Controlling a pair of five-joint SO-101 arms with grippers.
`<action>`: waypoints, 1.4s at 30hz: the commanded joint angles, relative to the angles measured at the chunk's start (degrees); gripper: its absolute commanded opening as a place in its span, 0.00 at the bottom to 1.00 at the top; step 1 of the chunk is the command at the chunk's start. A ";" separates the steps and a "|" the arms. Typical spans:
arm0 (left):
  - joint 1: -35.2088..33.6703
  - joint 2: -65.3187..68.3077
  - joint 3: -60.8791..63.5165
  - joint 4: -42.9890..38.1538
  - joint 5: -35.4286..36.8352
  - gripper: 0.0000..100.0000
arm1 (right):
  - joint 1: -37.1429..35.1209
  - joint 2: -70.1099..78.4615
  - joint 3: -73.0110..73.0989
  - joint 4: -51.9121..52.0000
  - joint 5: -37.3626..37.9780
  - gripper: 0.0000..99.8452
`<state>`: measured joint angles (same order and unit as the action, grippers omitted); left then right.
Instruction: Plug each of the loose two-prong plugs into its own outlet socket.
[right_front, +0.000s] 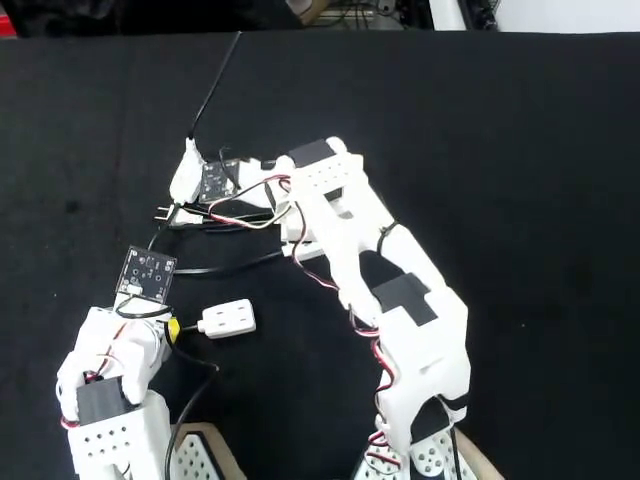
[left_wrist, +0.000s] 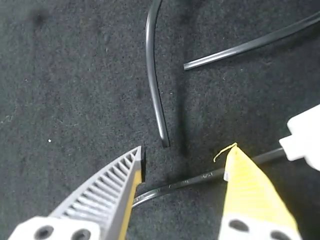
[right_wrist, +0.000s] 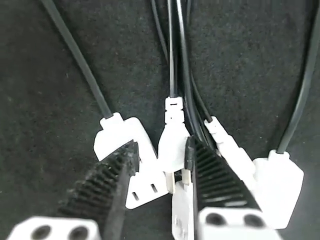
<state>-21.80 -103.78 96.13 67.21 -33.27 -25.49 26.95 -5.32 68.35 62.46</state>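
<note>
My right tool (right_wrist: 161, 145) is sitting spread around a white plug (right_wrist: 172, 140), its tip partly hiding behind one finger, while my left tool (left_wrist: 186, 148) is gaping over a black cable (left_wrist: 200, 176).

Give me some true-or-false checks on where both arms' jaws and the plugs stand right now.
1. The left arm's jaws are shut on the white outlet block. False: they stand open, and the block lies free on the table beside them.
2. A black cable runs across the gap between the left arm's jaws. True.
3. The right arm's jaws stand on either side of a white plug. True.
4. The right arm's jaws sit well clear of the plug cluster. False: they are right over it, among the white plugs and their black cords.
</note>
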 joint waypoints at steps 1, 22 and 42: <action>-0.92 -0.53 1.01 0.35 -0.26 0.26 | 0.53 1.01 -0.22 -3.43 0.79 0.15; -0.92 -0.53 1.01 0.35 -0.26 0.26 | 3.34 3.91 -6.20 -3.69 0.53 0.02; -0.92 -0.53 1.01 0.26 -0.26 0.26 | -1.85 -19.03 -10.68 18.73 -21.36 0.01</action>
<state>-21.80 -103.78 96.13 67.21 -33.27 -26.29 11.21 -12.35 84.35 42.68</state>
